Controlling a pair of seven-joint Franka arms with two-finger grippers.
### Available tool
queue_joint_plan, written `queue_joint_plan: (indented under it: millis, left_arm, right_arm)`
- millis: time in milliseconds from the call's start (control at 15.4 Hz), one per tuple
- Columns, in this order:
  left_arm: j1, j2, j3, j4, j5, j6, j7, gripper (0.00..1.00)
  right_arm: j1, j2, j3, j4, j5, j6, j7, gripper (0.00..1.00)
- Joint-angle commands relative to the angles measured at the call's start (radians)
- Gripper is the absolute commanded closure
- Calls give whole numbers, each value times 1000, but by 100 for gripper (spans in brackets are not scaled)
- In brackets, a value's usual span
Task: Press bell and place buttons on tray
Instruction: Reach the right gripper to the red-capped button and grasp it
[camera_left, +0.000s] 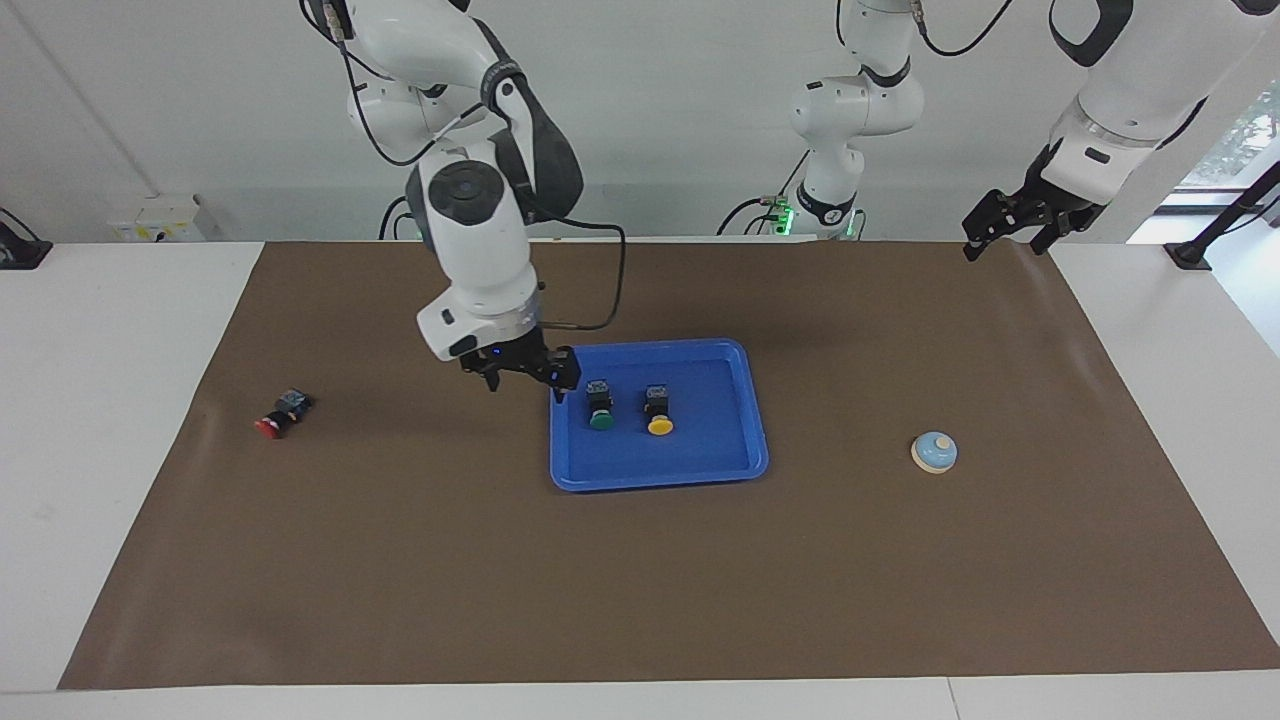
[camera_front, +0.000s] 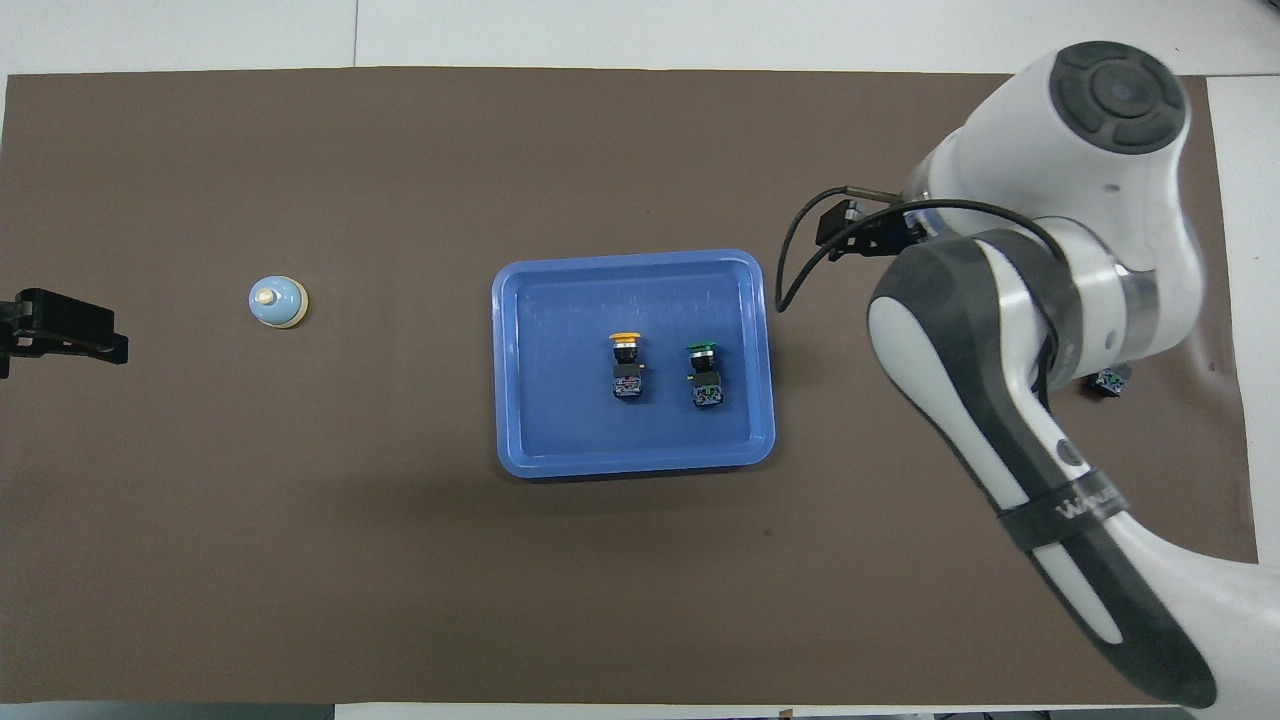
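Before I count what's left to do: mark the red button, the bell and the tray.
red button (camera_left: 270, 426), facing view, on its red cap
bell (camera_left: 934, 451), facing view, on its blue dome
tray (camera_front: 520, 350), overhead view, on bare floor

White table (camera_left: 120, 330): brown mat (camera_left: 420, 560) carries tray (camera_left: 735, 455), bell (camera_left: 934, 452), red button (camera_left: 280, 414).

Brightness: even and bright, a soft white light across the whole tabletop (camera_left: 120, 420).
Source: daylight shows at a window (camera_left: 1235, 130) by the left arm's end; otherwise the light seems to fall from above.
Shadows: faint and soft-edged; a dim smudge lies on the brown mat (camera_left: 400, 560) just beside the tray (camera_left: 660, 478), and a small one hugs the bell (camera_left: 934, 452).
Glare: mild sheen on the white arm shells, none on the mat.
Sharpness: both views crisp, no motion blur.
Edges: straight, little bending.
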Motion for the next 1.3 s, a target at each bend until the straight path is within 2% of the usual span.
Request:
queue_joint_plan:
  millis: [0, 325, 520, 715, 910, 1235]
  left_arm:
    - [-1, 2, 3, 16, -2, -24, -10, 0]
    - [-1, 2, 4, 16, -2, -24, -10, 0]
    - [-1, 2, 3, 16, -2, -24, -10, 0]
    - [-1, 2, 4, 16, -2, -24, -8, 0]
    - [-1, 2, 3, 16, -2, -24, -8, 0]
    - [-1, 2, 3, 16, -2, -24, -8, 0]
  right_arm:
    - [-106, -15, 11, -42, 3, -7, -50, 0]
    - [-261, -47, 11, -134, 0, 7, -177, 0]
    - [-332, -84, 11, -229, -2, 45, -231, 0]
    - [-410, -118, 11, -350, -2, 185, -355, 0]
    - [-450, -147, 10, -467, -2, 323, -400, 0]
    - [-485, -152, 10, -558, -2, 455, -401, 0]
